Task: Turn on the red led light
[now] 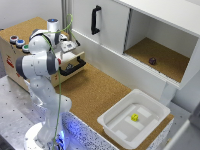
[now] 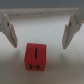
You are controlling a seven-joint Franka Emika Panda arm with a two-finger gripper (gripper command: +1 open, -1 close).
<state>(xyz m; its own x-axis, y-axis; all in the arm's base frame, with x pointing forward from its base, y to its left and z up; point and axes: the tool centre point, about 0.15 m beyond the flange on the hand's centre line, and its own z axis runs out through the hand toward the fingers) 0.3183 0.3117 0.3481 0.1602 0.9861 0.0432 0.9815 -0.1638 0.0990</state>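
Note:
The red led light [image 1: 13, 38] is a small red-capped button in a whitish ring on top of the wooden box at the exterior view's far left. A blue-capped button [image 1: 20, 43] and a green-capped button [image 1: 26, 48] stand next to it. My gripper [image 1: 71, 49] hangs to the exterior view's right of the buttons, well apart from them. In the wrist view my gripper [image 2: 39, 44] is open, one finger [image 2: 9, 31] on each side. A red cube [image 2: 36, 55] with black marks lies on a whitish surface below it, untouched. The buttons do not show in the wrist view.
A black drawer handle [image 1: 75, 66] sticks out of the wooden box [image 1: 12, 60]. A white cabinet with a black door handle [image 1: 95, 20] has an open compartment holding a small dark object [image 1: 152, 61]. A white tray [image 1: 150, 107] holds a yellow piece [image 1: 134, 117].

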